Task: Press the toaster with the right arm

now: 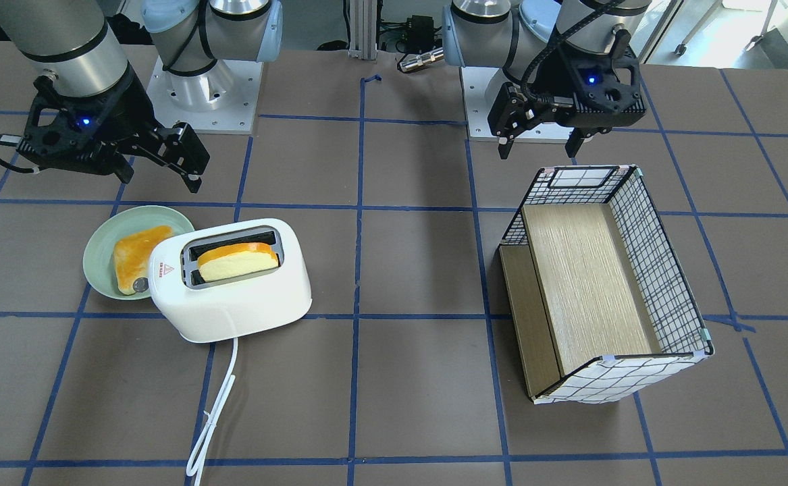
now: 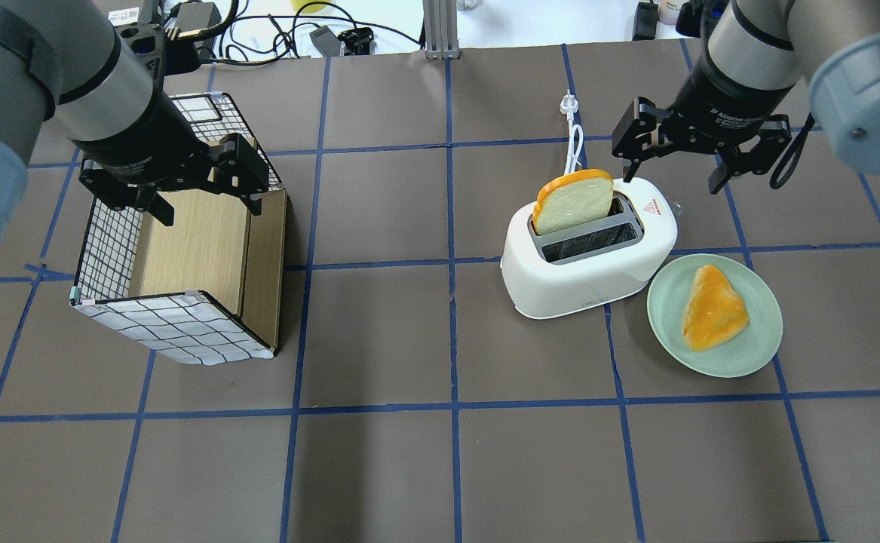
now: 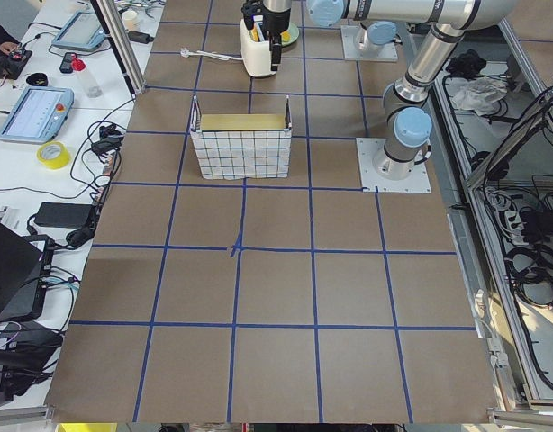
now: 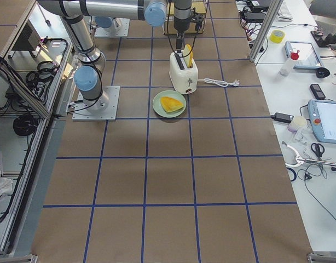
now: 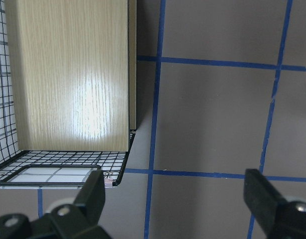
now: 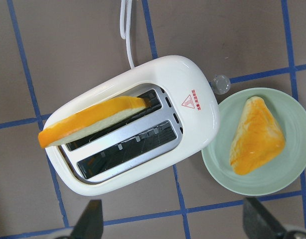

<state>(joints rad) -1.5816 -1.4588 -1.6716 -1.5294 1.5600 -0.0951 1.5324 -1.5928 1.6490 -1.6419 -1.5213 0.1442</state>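
Toaster [image 2: 589, 279] on surface [image 2: 440, 452], long axis diagonal, knob [image 6: 221, 83] end toward plate [image 2: 756, 354] just beside it; plate holds toast wedge [image 2: 711, 309]. Bread slice [image 2: 571, 202] stands in slot nearer cord [image 2: 575, 143]. Right end effector [image 2: 671, 177] above, near knob end, wide open, empty.

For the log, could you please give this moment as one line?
right claw open above toaster | bread in it | left claw open by basket

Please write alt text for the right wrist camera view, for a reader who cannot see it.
From above, a white toaster holds a bread slice in one of its two slots. A pale green plate with a triangular piece of toast lies beside it; the fingertips of the open right gripper show at the bottom edge.
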